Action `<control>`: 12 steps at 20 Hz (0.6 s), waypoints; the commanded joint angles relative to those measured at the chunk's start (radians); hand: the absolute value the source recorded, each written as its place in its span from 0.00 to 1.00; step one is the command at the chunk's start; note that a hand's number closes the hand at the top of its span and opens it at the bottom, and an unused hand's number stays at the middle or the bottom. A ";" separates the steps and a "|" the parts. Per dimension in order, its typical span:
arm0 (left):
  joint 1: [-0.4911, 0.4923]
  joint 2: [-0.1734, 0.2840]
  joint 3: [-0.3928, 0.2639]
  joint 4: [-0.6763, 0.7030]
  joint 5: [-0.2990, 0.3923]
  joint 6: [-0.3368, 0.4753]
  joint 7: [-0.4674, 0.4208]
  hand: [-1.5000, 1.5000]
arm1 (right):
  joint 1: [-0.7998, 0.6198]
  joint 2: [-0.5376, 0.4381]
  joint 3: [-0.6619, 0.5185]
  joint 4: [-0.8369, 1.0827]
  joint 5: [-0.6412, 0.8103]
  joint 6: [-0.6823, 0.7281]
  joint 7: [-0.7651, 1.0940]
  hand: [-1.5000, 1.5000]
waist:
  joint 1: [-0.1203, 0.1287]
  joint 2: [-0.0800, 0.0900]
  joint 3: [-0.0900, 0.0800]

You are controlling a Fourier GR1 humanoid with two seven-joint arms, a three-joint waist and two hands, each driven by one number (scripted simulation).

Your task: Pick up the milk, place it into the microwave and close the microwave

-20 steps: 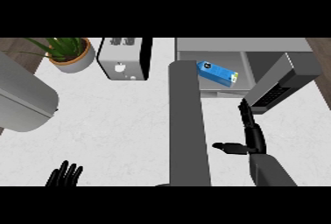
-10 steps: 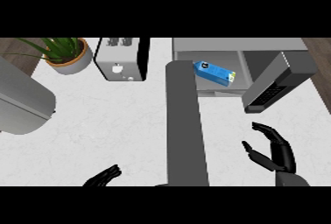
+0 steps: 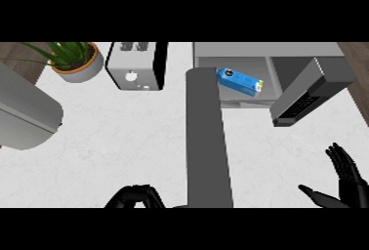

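Note:
The blue milk carton lies on its side inside the open microwave at the top right. A long grey slab, seemingly the microwave's door, swings out from the cavity's left side toward the lower edge. The dark keypad panel stands at the cavity's right. My left hand shows at the lower edge just left of the door, fingers relaxed and bent, holding nothing. My right hand is at the lower right, open with fingers up and thumb out, well away from the carton.
A silver toaster stands left of the microwave, with a potted plant further left. A large grey rounded appliance fills the left edge. White counter lies between it and the door.
My right hand has drawn back from the microwave toward the lower right corner. My left hand has moved right along the lower edge, closer to the door. The carton has not moved.

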 commanded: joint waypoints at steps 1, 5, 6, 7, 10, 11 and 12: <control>-0.140 -0.062 -0.043 0.122 -0.025 0.163 0.019 1.00 | 0.051 -0.029 -0.020 -0.040 -0.038 0.081 -0.036 0.00 | 0.000 0.001 0.000; -0.276 -0.063 -0.009 0.234 -0.056 0.159 0.014 1.00 | 0.069 -0.088 -0.041 0.026 -0.055 0.164 -0.103 0.00 | -0.002 0.004 0.001; -0.230 -0.064 -0.081 0.203 -0.089 0.177 0.021 1.00 | 0.054 -0.104 -0.033 0.013 -0.048 0.162 -0.078 0.00 | 0.004 0.002 0.001; -0.287 -0.064 -0.055 0.269 -0.117 0.100 0.048 1.00 | 0.086 -0.067 -0.012 -0.035 -0.049 0.153 -0.070 0.00 | -0.009 0.002 0.001; -0.341 -0.038 -0.100 0.245 -0.117 -0.002 0.212 1.00 | 0.079 -0.064 -0.010 -0.038 -0.063 0.159 -0.066 0.00 | -0.010 0.002 0.002; -0.362 -0.064 -0.106 0.367 -0.132 0.004 0.178 1.00 | 0.071 -0.097 -0.019 -0.023 -0.073 0.189 -0.045 0.00 | -0.014 0.006 0.002; -0.414 -0.064 -0.121 0.378 -0.111 -0.020 0.236 1.00 | 0.062 -0.127 -0.028 -0.036 -0.085 0.203 -0.028 0.00 | -0.021 0.006 0.002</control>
